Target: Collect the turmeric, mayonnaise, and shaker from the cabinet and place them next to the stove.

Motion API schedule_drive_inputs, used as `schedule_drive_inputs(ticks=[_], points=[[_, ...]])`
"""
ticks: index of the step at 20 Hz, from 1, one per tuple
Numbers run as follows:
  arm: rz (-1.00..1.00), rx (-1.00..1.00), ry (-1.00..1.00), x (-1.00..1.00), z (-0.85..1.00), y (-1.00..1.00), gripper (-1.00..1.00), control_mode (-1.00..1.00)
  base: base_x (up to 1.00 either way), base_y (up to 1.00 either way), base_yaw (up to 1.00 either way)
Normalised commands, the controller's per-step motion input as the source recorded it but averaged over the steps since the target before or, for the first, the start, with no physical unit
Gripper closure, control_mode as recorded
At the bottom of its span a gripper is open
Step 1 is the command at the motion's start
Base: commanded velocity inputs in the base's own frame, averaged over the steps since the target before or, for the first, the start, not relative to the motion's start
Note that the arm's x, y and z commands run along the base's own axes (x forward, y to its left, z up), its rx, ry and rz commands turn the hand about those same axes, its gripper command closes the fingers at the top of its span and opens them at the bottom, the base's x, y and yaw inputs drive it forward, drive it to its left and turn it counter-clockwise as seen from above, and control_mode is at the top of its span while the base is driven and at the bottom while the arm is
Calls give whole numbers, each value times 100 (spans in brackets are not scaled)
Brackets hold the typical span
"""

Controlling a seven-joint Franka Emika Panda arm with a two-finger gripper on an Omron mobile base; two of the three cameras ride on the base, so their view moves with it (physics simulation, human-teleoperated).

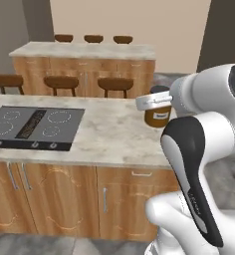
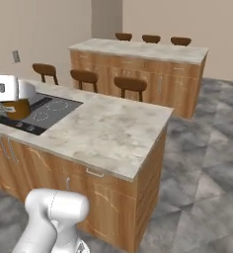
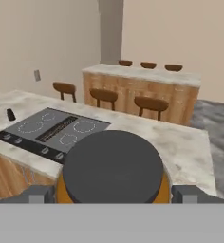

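The end effector (image 3: 113, 194) grips the turmeric (image 3: 113, 168) at wide spread — over the floor in front of the counter, short of the tabletop's front edge.

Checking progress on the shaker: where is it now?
The small black shaker stands on the marble counter, at the dark cooktop's far left side in the hand view.

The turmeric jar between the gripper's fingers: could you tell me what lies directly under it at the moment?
The turmeric jar is held over the floor, in front of the marble counter.
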Motion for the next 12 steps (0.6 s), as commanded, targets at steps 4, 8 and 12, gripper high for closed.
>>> schedule_drive_inputs(ticks=[4, 8, 12], points=[[0, 0, 0, 0, 0, 0, 100, 100, 17, 93, -40], [0, 0, 0, 0, 0, 0, 100, 100, 20, 92, -40], [0, 0, 0, 0, 0, 0, 100, 100, 42, 87, -38]])
